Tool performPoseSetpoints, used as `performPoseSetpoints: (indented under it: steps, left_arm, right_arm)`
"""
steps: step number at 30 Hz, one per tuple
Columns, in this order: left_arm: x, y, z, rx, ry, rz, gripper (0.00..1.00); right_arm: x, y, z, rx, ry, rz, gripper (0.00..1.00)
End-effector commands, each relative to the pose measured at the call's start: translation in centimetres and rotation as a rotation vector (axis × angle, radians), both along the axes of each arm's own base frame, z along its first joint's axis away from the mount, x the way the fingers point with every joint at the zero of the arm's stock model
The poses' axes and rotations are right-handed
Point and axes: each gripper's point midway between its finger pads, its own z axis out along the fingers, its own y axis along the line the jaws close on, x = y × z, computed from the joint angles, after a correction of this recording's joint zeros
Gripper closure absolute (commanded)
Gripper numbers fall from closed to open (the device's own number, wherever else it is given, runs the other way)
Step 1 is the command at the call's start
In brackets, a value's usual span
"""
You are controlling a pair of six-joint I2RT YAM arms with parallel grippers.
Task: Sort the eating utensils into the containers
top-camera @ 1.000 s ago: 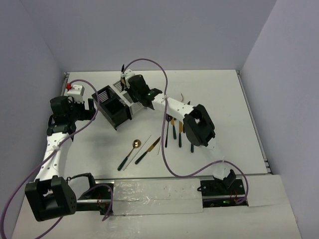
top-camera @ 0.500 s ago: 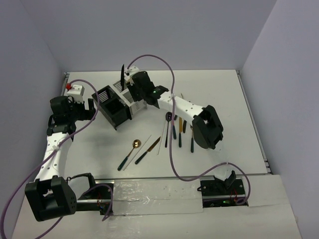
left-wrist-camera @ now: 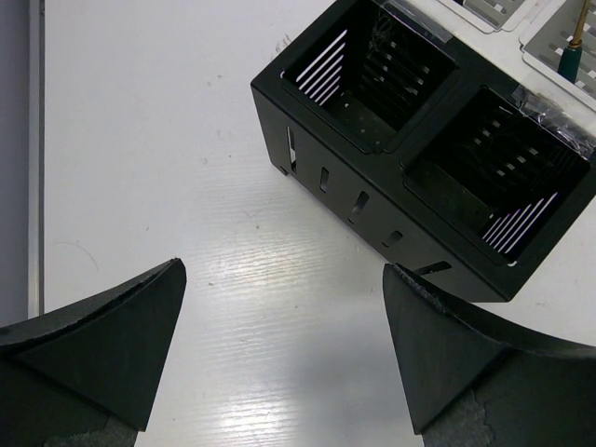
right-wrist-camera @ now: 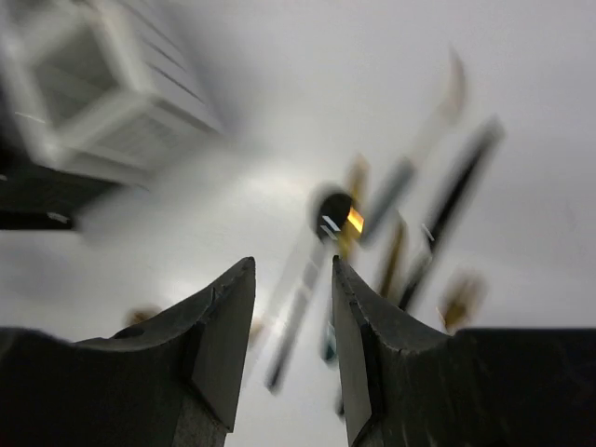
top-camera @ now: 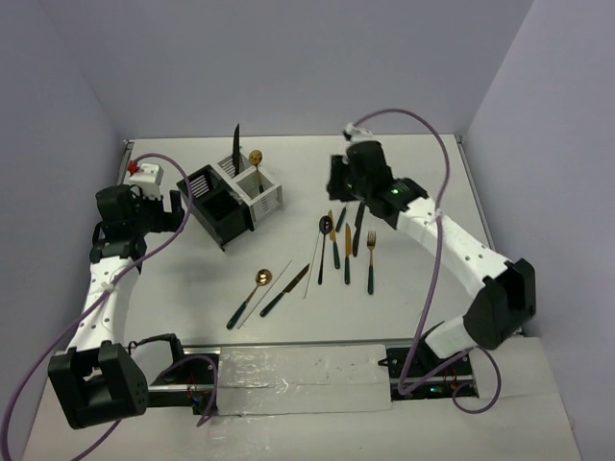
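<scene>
Top external view: loose utensils (top-camera: 347,252) lie on the desk (top-camera: 183,279) near the right hand (right-wrist-camera: 293,263), its jaws slightly apart and empty; the left hand (left-wrist-camera: 281,272) gapes wide beside the black caddy (left-wrist-camera: 419,177); the utensils look light, stiff, slippery; pinch one mid-handle.

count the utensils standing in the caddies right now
2: a black knife and a gold-headed spoon, both upright in the white caddy. The black caddy looks empty; shorter pieces could be hidden inside the white one.
</scene>
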Motion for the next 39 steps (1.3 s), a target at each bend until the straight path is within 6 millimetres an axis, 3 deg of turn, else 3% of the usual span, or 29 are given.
performPoseSetpoints:
  steps: [1,6,10,13,17,23,26,27,29,30,31,35,37,38,39]
  left_arm:
    - [-0.1,-0.3,1.5,0.01,-0.048,-0.033,0.03]
    - [-0.2,-0.8,1.8,-0.002,-0.051,-0.054,0.03]
    - [-0.2,-0.9,1.9,-0.006,-0.051,-0.061,0.03]
    - [-0.3,-0.8,1.7,-0.001,-0.05,-0.056,0.03]
    - [-0.2,-0.7,1.7,0.002,-0.054,-0.052,0.02]
    - [-0.1,-0.5,1.5,0.005,-0.047,-0.042,0.02]
    - [0.0,-0.4,1.6,0.01,-0.053,-0.039,0.02]
    - [0.0,-0.4,1.6,0.009,-0.054,-0.038,0.02]
    - [0.0,-0.4,1.8,0.01,-0.056,-0.04,0.02]
    - [-0.1,-0.4,1.8,0.01,-0.056,-0.04,0.02]
    - [0.0,-0.4,1.9,0.011,-0.056,-0.041,0.02]
    - [-0.1,-0.7,2.4,0.011,-0.06,-0.063,0.03]
    - [-0.3,-1.1,2.6,0.008,-0.048,-0.088,0.05]
    - [-0.3,-1.7,3.6,0.006,-0.063,-0.128,0.07]
    - [-0.9,-2.2,3.4,-0.007,-0.033,-0.158,0.08]
  right_arm:
    - [-5.6,-7.3,-9.9,-0.082,0.345,-0.168,0.54]
    - [-11.9,-12.3,-17.2,-0.197,0.569,-0.259,0.43]
    - [-13.5,-14.4,-20.1,-0.222,0.65,-0.315,0.43]
    - [-14.4,-14.0,-21.9,-0.225,0.709,-0.285,0.44]
    - [-14.3,-13.4,-23.0,-0.212,0.74,-0.265,0.47]
    - [-13.0,-12.7,-22.5,-0.197,0.714,-0.259,0.51]
    - [-13.8,-13.4,-24.0,-0.251,0.769,-0.272,0.6]
    - [-14.1,-13.7,-24.8,-0.271,0.796,-0.275,0.73]
    - [-14.7,-13.8,-25.4,-0.285,0.819,-0.269,0.84]
    - [-14.9,-13.8,-25.5,-0.287,0.827,-0.268,0.95]
    - [-14.9,-13.7,-25.5,-0.288,0.826,-0.262,1.0]
    - [-14.0,-14.4,-23.9,-0.3,0.74,-0.306,1.0]
    - [-11.9,-15.2,-20.7,-0.305,0.573,-0.361,1.0]
    - [-10.5,-14.1,-17.6,-0.275,0.431,-0.343,1.0]
    - [-9.4,-14.4,-15.4,-0.307,0.316,-0.361,1.0]
